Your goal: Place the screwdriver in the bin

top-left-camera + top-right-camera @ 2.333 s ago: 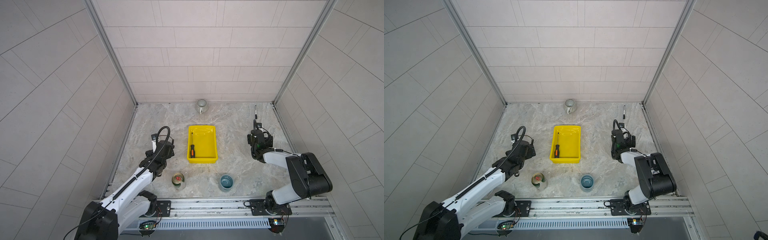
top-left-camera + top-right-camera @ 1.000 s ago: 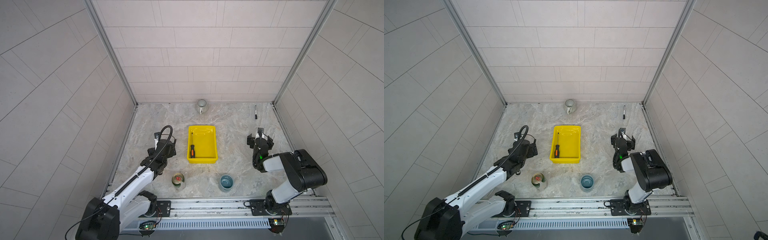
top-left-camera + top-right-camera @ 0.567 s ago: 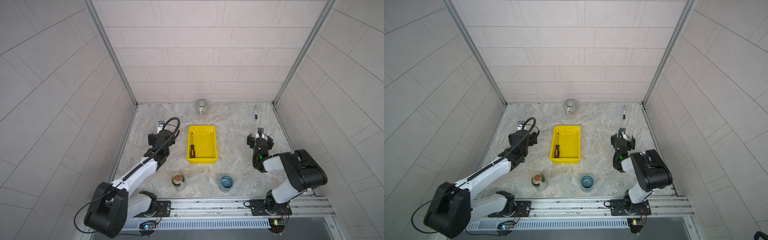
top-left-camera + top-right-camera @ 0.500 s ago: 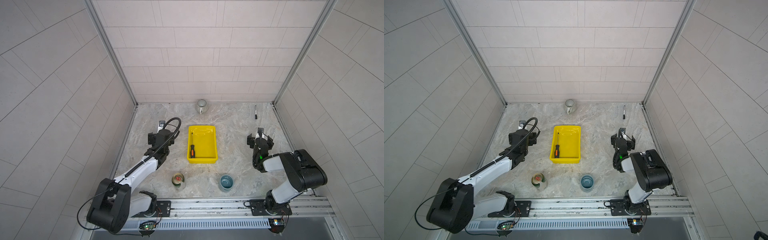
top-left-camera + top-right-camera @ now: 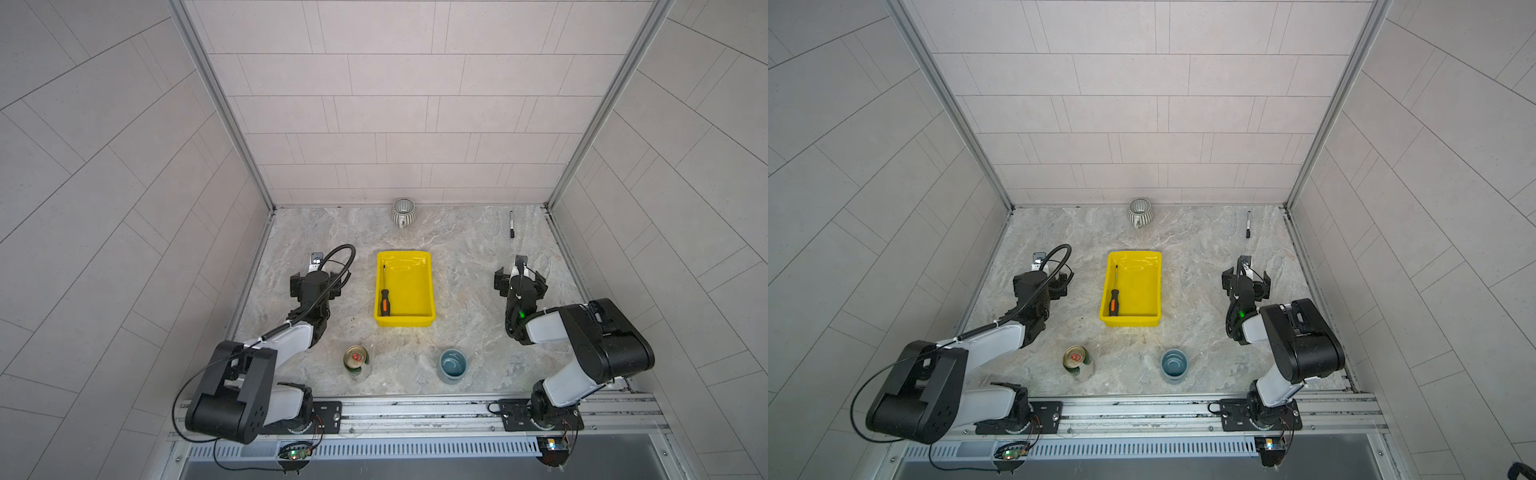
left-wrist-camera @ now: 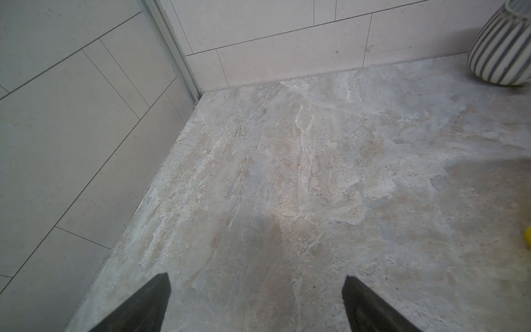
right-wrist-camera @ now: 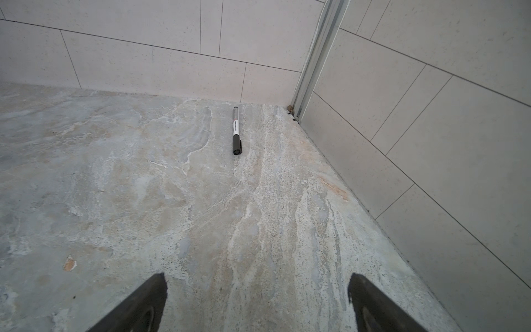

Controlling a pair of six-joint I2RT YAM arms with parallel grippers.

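The left end effector (image 5: pixel 316 276) sits left of the bin (image 5: pixel 411 286). It is wide open and holds nothing. The right end effector (image 5: pixel 519 277) sits right of the bin, a bit farther off, wide open and empty too. The screwdriver (image 5: pixel 385 296) lies inside the bin along its left side, so the left arm is nearer. Its long side runs front to back, with the handle at the bin's front end. I think the job looks done. Only the top views show the screwdriver. The right wrist view shows just the marker pen (image 7: pixel 236 132), near the back right corner
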